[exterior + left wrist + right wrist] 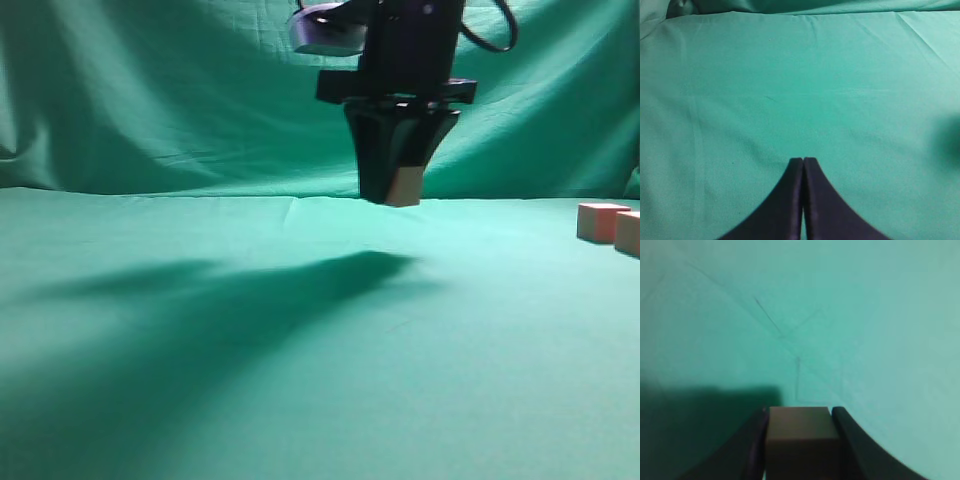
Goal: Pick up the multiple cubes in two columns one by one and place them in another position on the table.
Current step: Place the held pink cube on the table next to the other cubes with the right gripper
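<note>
My right gripper hangs above the middle of the green table, shut on one cube whose tan side shows at the fingertips. In the right wrist view that cube looks dark, wedged between the two black fingers of the gripper, with its shadow on the cloth to the left. Two more salmon-pink cubes rest on the table at the far right edge. My left gripper is shut with nothing in it, over bare cloth.
A draped green backdrop closes off the far side of the table. The arm's broad shadow lies across the left and middle of the cloth. Faint creases run over the cloth.
</note>
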Motion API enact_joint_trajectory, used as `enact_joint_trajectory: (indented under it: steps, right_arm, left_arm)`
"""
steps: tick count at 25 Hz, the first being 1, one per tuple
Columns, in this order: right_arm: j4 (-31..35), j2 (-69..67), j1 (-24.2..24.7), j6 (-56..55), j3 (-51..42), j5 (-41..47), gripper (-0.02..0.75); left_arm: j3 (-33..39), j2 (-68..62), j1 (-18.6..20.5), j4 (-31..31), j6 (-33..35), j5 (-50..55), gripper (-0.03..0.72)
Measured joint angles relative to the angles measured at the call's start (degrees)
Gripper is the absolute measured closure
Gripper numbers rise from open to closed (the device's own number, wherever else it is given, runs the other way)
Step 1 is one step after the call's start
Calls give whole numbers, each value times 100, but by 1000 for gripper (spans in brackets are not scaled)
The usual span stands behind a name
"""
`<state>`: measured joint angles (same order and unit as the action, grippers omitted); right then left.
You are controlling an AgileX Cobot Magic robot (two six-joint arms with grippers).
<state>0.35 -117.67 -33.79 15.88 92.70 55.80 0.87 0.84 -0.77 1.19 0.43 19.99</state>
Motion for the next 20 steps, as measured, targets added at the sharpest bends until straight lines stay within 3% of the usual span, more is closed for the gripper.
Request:
enact_joint_trajectory:
  steps: [10, 20]
  right_arm:
    - [-559, -518, -95, -432, 319, 34, 455]
    - [-517, -666, -95, -467, 365, -191, 455]
  left_arm:
    - [0, 0, 0, 0, 0, 0, 688]
    - [0, 0, 0, 0, 0, 0, 688]
